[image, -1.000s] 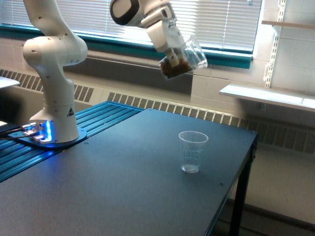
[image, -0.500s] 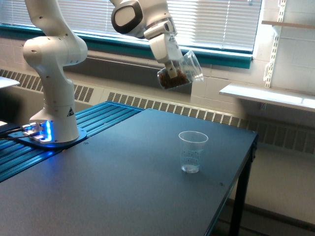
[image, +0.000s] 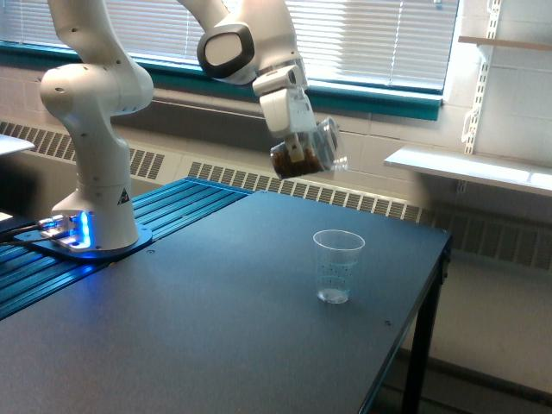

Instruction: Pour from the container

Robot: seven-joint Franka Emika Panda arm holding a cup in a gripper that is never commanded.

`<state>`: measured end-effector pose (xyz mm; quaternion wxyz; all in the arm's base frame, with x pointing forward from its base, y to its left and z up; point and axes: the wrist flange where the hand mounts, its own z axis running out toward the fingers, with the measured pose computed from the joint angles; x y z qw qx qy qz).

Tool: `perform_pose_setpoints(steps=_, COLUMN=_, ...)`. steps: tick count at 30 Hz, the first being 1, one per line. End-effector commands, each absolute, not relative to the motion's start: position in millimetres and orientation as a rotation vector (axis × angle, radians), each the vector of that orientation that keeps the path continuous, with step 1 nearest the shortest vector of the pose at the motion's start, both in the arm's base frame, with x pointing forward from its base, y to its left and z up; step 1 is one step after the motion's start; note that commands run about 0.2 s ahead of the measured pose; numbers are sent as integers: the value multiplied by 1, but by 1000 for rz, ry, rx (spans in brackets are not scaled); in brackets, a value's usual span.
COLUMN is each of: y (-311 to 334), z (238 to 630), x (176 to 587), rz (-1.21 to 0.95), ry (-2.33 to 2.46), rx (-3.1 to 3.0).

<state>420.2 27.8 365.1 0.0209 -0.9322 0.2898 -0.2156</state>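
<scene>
The tool (image: pixel 297 148), clamped on the tilted container (image: pixel 304 153) of brown granules, has descended toward the empty measuring cup (image: pixel 337 266) at frame centre, nearing the pour.

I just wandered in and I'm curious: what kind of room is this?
Probably a robotics lab or workshop. A white robot arm is bolted beside a dark bare worktable, its gripper holding a clear jar of brown granules above a clear plastic measuring cup.

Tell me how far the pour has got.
Done: the gripper holds the container in the air, tilted, brown bits inside. In hand: bringing it toward the cup, which it hangs above and to the exterior view's left of. Left: the pour; the cup looks empty.
</scene>
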Motion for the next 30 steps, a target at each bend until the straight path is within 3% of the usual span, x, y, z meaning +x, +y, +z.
perform_pose_setpoints(steps=1, y=35, z=357, x=422, rz=-648, ry=957, rx=-2883)
perform_pose_setpoints(steps=30, y=31, z=335, x=424, rz=-593, ry=1031, rx=-2996)
